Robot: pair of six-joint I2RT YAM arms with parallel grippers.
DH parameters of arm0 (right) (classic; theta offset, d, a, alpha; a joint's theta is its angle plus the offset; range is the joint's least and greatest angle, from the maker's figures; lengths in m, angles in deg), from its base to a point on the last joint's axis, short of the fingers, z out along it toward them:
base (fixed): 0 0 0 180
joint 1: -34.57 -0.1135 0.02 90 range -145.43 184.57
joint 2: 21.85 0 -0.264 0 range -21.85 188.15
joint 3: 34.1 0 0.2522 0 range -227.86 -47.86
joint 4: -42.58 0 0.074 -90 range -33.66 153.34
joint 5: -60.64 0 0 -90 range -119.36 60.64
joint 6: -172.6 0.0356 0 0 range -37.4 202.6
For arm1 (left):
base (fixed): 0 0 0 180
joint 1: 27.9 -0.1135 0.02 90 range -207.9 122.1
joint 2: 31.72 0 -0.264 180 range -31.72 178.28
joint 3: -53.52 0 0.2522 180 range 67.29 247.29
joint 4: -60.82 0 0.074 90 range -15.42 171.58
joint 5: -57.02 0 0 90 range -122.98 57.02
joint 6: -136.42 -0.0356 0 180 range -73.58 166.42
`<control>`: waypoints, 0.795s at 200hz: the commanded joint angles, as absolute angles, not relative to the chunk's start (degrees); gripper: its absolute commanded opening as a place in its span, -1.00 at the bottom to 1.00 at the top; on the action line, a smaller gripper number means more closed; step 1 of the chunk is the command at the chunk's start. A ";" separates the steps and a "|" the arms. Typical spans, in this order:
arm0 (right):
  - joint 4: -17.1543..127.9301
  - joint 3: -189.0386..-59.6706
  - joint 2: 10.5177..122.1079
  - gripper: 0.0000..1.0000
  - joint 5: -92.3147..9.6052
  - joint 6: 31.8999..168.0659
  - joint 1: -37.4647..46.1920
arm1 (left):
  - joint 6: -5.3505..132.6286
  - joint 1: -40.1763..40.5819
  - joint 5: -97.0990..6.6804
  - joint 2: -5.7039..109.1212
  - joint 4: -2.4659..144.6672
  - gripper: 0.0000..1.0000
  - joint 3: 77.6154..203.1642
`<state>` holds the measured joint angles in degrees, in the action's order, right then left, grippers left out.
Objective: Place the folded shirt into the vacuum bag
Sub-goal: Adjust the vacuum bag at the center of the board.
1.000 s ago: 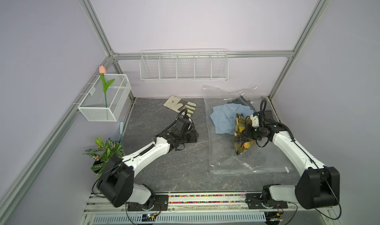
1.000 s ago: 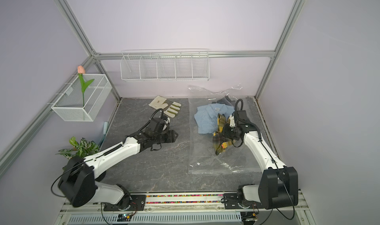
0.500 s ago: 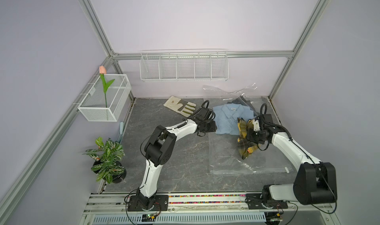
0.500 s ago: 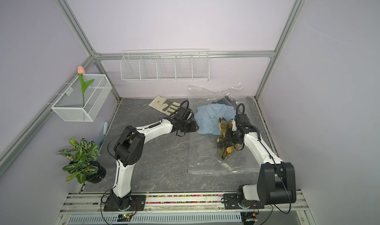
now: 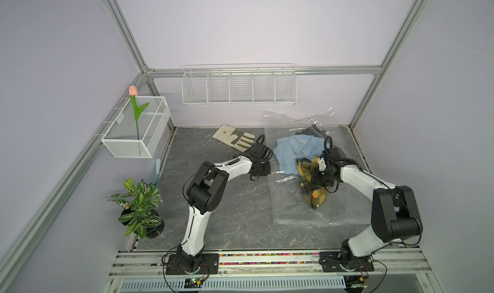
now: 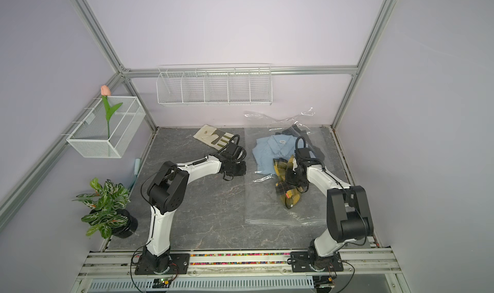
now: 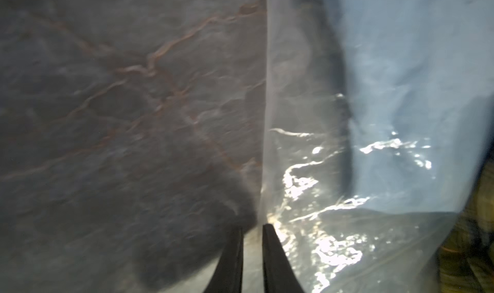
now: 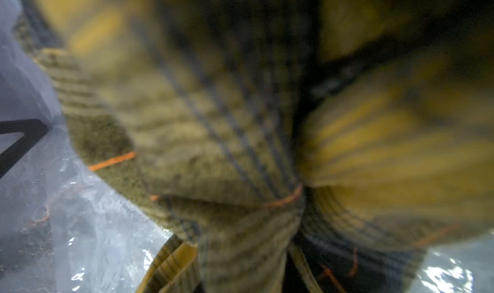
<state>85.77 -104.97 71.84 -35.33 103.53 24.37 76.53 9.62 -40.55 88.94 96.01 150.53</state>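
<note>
Yellow shirt (image 5: 313, 196) sags softly, bunched in right end effector (image 5: 318, 177); left end effector (image 7: 253, 231), narrow, hovers over slippery vacuum bag (image 7: 307, 171)'s edge.

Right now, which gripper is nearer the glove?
Left. The left gripper sits a short way from the glove, at the bag's edge; the right gripper is beyond the blue shirt, clamped on the plaid shirt.
</note>
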 commanded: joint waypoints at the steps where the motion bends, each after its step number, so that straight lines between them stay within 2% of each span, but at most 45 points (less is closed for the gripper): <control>1: 84.12 -108.64 79.41 -0.84 -34.87 104.49 18.86 | 76.60 7.79 -38.85 84.59 94.71 -0.65 145.43; 34: 85.12 -115.18 87.46 -0.85 -33.90 103.71 13.23 | 73.43 7.19 -39.65 78.56 95.47 -0.59 142.97; 63: 88.68 -118.62 89.83 -0.86 -34.10 101.45 12.07 | 66.71 9.18 -42.31 71.05 98.58 -0.40 144.32; 100: 89.10 -116.16 76.22 -0.87 -40.42 101.31 13.03 | 57.85 15.91 -41.65 63.45 104.88 -0.12 143.11; 126: 87.94 -111.03 64.70 -0.87 -48.52 105.21 17.52 | 55.09 20.43 -41.84 58.17 105.88 0.01 138.50; 159: 90.18 -103.25 51.51 -0.87 -50.36 106.94 22.42 | 51.87 29.51 -41.26 55.07 107.05 0.15 133.46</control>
